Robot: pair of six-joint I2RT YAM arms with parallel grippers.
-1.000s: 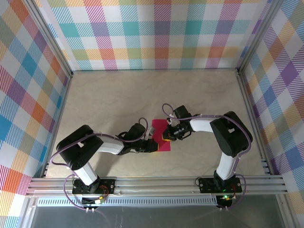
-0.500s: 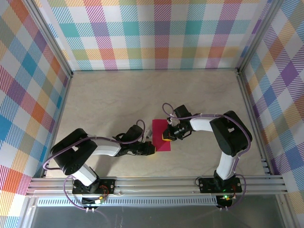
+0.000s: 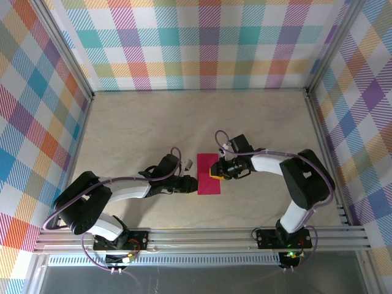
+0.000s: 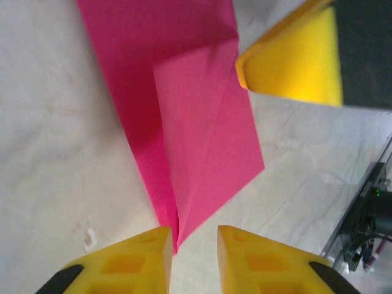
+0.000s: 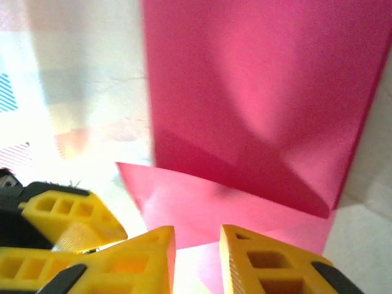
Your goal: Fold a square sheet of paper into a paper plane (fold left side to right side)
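Top external view: the square sheet of paper [image 3: 206,166], folded narrow, lies flat on the desk [image 3: 135,135], long axis near-to-far, between both tools. Left tool [image 3: 192,182], jaws slightly apart, meets its left edge. Right tool [image 3: 215,174], jaws also apart, is over its right edge.

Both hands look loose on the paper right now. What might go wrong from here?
The corner of the paper sits between the fingers of the left hand; retreating may drag it. Near the right hand, the folded layer looks lifted and casts a shadow, so it may spring open.
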